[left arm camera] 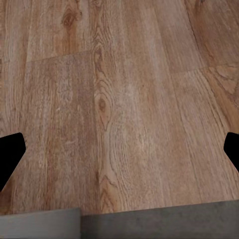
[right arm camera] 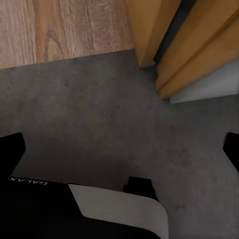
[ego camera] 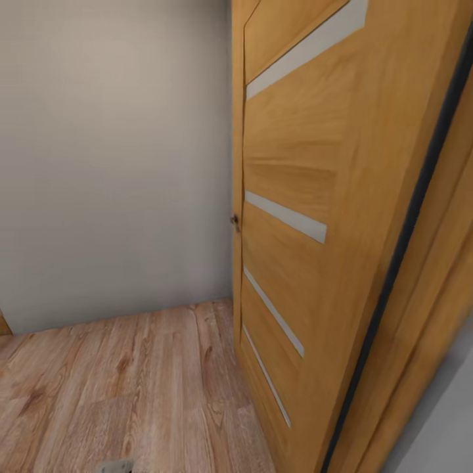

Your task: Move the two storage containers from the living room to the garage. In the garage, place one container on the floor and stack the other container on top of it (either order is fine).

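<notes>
1. Mirrored white lettering "GALAX…" (right arm camera: 29, 183), cut off, sits on the robot's black body at the lower left of the right wrist view.
2. The left gripper (left arm camera: 119, 154) is spread wide over the wood-plank floor (left arm camera: 124, 99), empty; only its dark tips show at the frame's edges.
3. The right gripper (right arm camera: 119, 149) is likewise spread and empty, over the dark grey concrete floor (right arm camera: 99, 114).
4. A wooden door (ego camera: 302, 217) stands open in the head view; its small handle (ego camera: 234, 221) is hard to make out.

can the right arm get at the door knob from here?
Probably not as things stand. The right tool hangs open, pointing down at grey concrete floor by the door's bottom corner, while the knob sits well up the wooden door's edge. Nothing blocks it, but the arm would need raising.
</notes>
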Robot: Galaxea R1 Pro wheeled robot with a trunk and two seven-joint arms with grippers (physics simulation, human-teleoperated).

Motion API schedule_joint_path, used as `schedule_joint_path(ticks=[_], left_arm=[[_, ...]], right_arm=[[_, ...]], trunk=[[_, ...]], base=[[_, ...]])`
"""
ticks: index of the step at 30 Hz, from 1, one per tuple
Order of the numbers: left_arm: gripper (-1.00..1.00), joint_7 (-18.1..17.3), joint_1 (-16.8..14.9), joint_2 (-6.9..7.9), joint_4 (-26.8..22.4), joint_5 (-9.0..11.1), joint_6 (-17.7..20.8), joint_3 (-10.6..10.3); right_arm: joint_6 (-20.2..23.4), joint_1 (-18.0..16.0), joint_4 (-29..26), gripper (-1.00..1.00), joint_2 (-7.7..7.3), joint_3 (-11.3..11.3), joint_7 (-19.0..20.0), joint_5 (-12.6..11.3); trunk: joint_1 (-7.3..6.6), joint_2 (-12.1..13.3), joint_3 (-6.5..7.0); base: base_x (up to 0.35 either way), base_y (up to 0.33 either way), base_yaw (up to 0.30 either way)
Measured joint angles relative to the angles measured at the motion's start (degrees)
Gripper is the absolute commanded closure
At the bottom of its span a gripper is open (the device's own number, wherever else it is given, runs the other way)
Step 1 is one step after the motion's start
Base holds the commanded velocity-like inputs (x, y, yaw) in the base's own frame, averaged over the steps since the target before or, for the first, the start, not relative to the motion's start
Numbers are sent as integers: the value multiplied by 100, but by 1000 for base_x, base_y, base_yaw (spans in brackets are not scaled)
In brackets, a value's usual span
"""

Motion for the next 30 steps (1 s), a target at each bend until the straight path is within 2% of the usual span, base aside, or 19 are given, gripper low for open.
schedule_joint_path(ticks=[7, 19, 30], left_arm=[[-100, 0, 0, 0, 1, 2, -1, -2], [-100, -1, -1, -1, 1, 1, -1, -5], [-100, 0, -1, -2, 1, 5, -1, -7]], right_arm=[[-6, -14, -29, -100, 3, 7, 0, 0], [9, -55, -477, -100, 16, 17, 40, -7], [10, -77, -536, -100, 33, 18, 47, -8]], trunk=[[0, 0, 0], [0, 0, 0], [0, 0, 0]], base=[[-2, 0, 100], [0, 0, 6], [0, 0, 0]])
